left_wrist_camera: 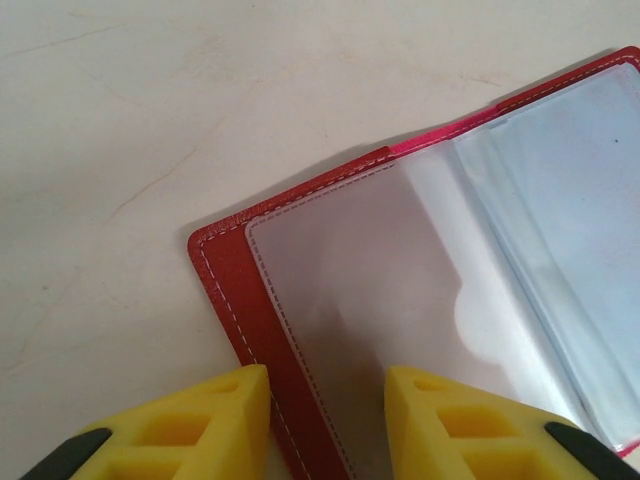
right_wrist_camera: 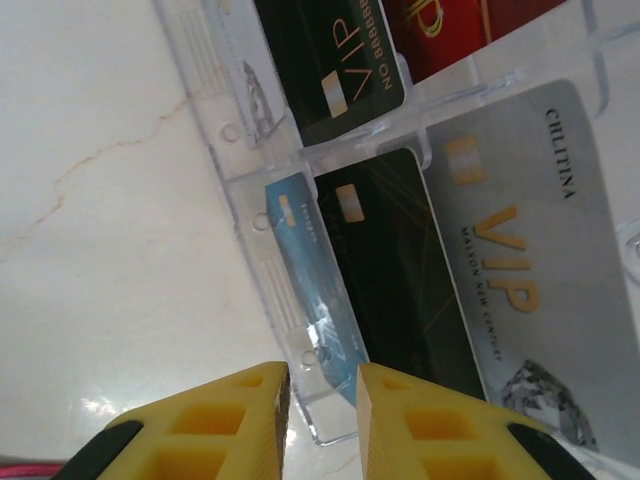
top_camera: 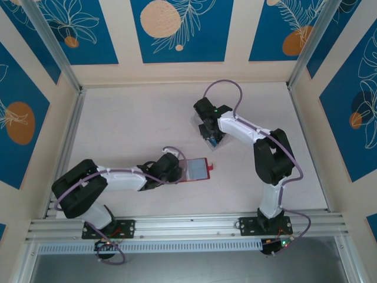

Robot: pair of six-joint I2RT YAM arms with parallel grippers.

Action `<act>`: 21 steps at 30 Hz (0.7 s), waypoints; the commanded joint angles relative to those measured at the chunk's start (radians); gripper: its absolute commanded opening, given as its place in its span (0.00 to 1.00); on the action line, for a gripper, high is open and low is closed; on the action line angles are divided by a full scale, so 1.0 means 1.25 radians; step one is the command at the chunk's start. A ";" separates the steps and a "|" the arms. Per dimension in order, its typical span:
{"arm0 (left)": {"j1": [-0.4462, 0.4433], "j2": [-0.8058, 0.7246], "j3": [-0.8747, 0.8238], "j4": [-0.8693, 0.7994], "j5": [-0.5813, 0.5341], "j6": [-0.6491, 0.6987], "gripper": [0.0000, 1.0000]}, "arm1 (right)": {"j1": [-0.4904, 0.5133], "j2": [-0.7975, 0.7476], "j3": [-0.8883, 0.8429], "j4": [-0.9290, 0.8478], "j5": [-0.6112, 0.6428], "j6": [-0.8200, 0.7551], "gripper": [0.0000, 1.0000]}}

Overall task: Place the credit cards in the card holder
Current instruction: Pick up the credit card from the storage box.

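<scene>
the card holder (left_wrist_camera: 225, 275) has a red leather-like cover with pale stitching; its inner sleeves (left_wrist_camera: 380, 290) are clear, shiny plastic. the table (left_wrist_camera: 150, 120) is smooth, pale and marble-veined, with a slight sheen. the tray (right_wrist_camera: 240, 190) is glossy transparent plastic, and the credit cards (right_wrist_camera: 400, 260) are glossy plastic too.

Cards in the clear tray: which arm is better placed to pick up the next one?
Right. The right tool hovers at the edge of the tray, by the teal-blue card; the left tool is at the open card holder.
</scene>
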 commanded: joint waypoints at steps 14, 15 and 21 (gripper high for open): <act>0.003 0.011 -0.025 -0.029 0.062 -0.016 0.35 | -0.010 0.059 0.033 -0.021 0.033 -0.035 0.27; 0.003 0.011 -0.025 -0.028 0.062 -0.016 0.35 | -0.010 0.061 0.032 -0.020 0.030 -0.037 0.27; 0.003 0.014 -0.025 -0.027 0.062 -0.017 0.35 | 0.002 0.071 0.035 -0.021 0.032 -0.039 0.26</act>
